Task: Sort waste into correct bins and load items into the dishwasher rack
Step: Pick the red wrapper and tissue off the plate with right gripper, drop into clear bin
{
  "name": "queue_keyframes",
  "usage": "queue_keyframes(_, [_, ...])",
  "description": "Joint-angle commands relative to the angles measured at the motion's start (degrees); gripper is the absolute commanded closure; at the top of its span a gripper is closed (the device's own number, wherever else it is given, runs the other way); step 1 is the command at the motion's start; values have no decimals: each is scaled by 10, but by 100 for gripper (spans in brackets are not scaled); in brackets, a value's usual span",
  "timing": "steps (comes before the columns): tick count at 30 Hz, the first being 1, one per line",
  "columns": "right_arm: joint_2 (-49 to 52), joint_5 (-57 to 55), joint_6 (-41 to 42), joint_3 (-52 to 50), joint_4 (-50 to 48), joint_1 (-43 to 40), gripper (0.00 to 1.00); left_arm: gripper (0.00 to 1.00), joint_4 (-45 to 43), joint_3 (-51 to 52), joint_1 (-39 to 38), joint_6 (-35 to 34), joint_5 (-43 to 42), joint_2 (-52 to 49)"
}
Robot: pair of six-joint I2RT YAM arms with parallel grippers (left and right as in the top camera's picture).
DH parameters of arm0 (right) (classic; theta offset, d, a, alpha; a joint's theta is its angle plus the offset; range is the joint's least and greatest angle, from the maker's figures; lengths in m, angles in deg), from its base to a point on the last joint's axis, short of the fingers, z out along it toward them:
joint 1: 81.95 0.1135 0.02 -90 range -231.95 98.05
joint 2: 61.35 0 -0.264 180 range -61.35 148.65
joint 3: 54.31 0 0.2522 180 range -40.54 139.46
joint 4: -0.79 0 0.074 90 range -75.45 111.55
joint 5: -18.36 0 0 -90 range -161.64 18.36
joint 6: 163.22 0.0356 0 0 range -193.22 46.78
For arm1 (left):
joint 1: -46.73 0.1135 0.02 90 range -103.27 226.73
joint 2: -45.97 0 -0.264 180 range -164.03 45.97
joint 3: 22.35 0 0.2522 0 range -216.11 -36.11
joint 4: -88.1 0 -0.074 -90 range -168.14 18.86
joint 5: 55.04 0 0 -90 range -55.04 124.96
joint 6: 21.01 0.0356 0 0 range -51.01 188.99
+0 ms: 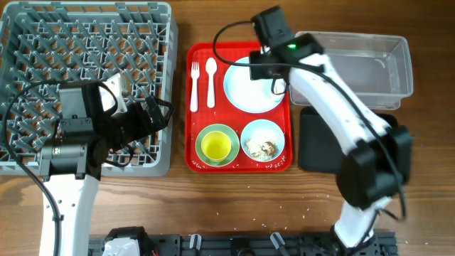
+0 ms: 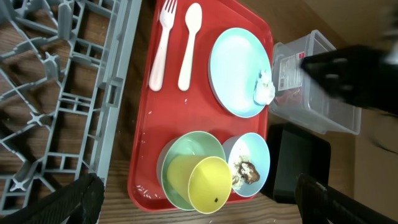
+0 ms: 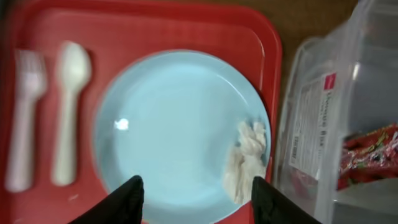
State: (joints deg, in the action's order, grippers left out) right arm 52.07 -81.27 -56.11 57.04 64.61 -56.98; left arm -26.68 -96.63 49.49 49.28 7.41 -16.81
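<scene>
My right gripper point(image 3: 196, 193) is open just above the light blue plate point(image 3: 174, 130), with the crumpled napkin point(image 3: 249, 158) on the plate beside its right finger. The red wrapper point(image 3: 367, 149) lies inside the clear tub point(image 1: 384, 64). My left gripper point(image 1: 153, 117) is open and empty over the dishwasher rack's point(image 1: 85, 43) right edge. The fork point(image 1: 194, 85) and spoon point(image 1: 210, 82) lie left of the plate. The yellow cup point(image 1: 217, 147) sits in the green bowl point(image 1: 202, 135). The blue bowl point(image 1: 249, 131) holds food scraps point(image 1: 265, 147).
All the dishes rest on a red tray point(image 1: 195, 160) in the middle of the wooden table. The black tray point(image 1: 316, 142) lies right of it, partly under my right arm. Rice grains are scattered on the tray near the front edge.
</scene>
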Motion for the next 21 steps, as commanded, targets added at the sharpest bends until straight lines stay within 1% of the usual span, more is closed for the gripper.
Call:
queue_keyframes(1, [85, -62, 18, -6, 2, -8, 47, 0, 1, -10, 3, -3, -5, -1])
queue_keyframes(3, [117, -67, 24, -6, -3, -11, 49, 0, 1, -10, 3, -3, -5, -1])
queue_keyframes(4, [128, -67, 22, -6, -8, -12, 52, 0, 1, -10, 3, -3, -5, -1])
queue_keyframes(5, [136, -67, 21, -6, -8, -12, 59, 0, 1, -10, 3, -3, -5, -1])
queue_keyframes(6, [143, -70, 22, -6, -7, -12, 63, 0, 1, -10, 3, -3, -5, -1])
queue_keyframes(7, [146, -70, 25, -6, -6, -12, 71, 0, 1, -10, 3, -3, -5, -1])
queue_keyframes(9, [146, -50, 26, -6, -2, -11, 93, 0, 1, -10, 3, -3, -5, -1])
queue_keyframes(10, [140, -44, 27, -2, 6, -10, 96, 0, 1, -10, 3, -3, -5, -1])
queue_keyframes(13, [89, -6, 30, 15, 12, -10, 96, 0, 1, -10, 3, -3, -5, -1])
queue_keyframes(15, [9, 9, 30, 19, -3, -16, 96, 0, 1, -10, 3, -3, -5, -1])
queue_keyframes(16, [-12, 9, 30, 19, -5, -20, 96, 0, 1, -10, 3, -3, -5, -1])
queue_keyframes(18, [-66, 7, 30, 19, -5, -47, 96, 0, 1, -10, 3, -3, -5, -1])
queue_keyframes(20, [-77, 7, 30, 19, 0, -83, 96, 0, 0, -10, 3, -3, -5, -1])
queue_keyframes(21, [-74, 8, 30, 15, 0, -120, 96, 0, 1, -10, 3, -3, -5, -1])
